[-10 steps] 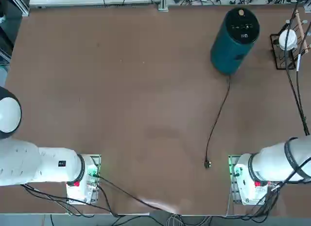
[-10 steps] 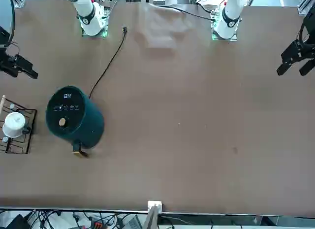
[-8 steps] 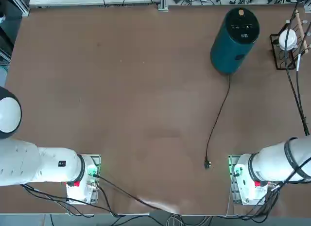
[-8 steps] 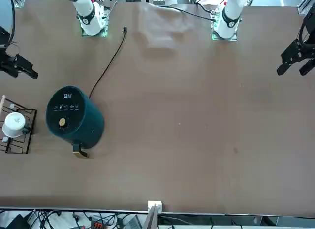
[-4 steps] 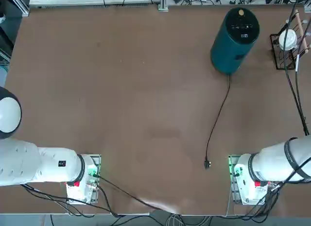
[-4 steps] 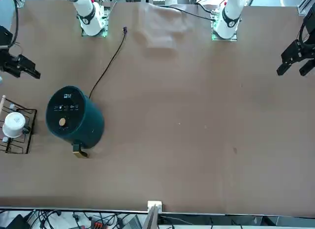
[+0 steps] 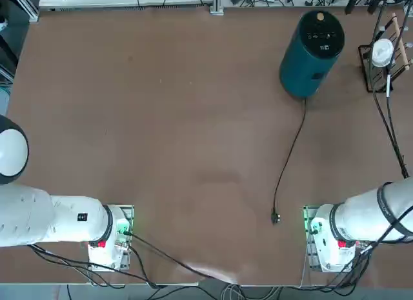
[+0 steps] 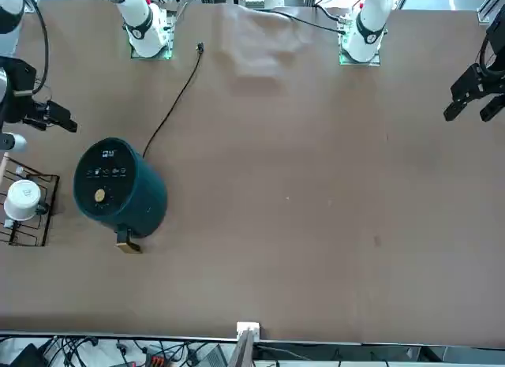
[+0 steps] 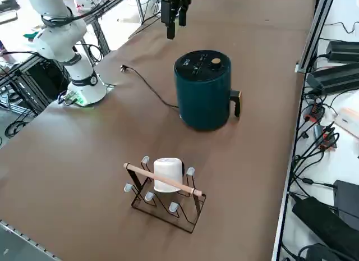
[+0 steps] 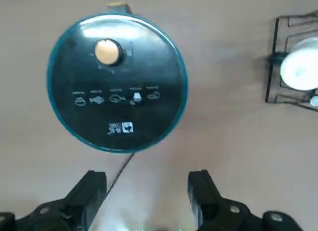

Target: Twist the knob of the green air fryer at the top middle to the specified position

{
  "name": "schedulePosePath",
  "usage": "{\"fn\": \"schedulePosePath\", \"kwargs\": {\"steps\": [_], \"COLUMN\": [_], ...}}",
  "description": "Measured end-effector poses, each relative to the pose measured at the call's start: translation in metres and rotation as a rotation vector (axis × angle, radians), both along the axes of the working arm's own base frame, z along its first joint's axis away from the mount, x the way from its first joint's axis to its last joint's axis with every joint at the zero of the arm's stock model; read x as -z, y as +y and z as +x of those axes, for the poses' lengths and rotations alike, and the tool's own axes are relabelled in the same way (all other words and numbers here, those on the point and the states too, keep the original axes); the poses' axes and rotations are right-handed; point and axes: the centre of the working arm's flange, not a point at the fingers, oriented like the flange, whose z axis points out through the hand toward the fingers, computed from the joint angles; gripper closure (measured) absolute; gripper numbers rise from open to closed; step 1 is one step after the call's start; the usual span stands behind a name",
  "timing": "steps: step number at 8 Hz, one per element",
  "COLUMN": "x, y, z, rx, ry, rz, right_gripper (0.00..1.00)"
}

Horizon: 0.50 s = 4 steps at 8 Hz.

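Well apart from the right gripper [image 10: 146,176], beyond its open fingertips, the green air fryer [image 10: 116,83]'s black top bears white food pictograms [image 10: 117,99] (one is a fish [image 10: 97,100]); their captions and the display marks [image 10: 120,127] are unreadable.

We cannot make out the finest print on the green air fryer [image 10: 117,87]. The top view hides its handle [image 8: 126,242] from us. Near the air fryer, the right gripper [image 10: 147,179] is cut off by the right wrist view's edge, as are the rack [image 10: 275,57] and white cup [image 10: 299,69] beside it.
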Motion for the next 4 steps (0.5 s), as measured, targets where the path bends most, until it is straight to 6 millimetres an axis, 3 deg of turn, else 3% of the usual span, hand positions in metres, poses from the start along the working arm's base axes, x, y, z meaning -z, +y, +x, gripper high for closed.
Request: {"fn": "schedulePosePath", "kwargs": {"steps": [2,4], "x": [0.016,0.036], "y": [0.018,0.023], "z": [0.016,0.036], "rx": [-0.028,-0.036], "ry": [-0.034,-0.081], "rz": [0.000,0.000], "right_gripper": [0.00,0.00]}}
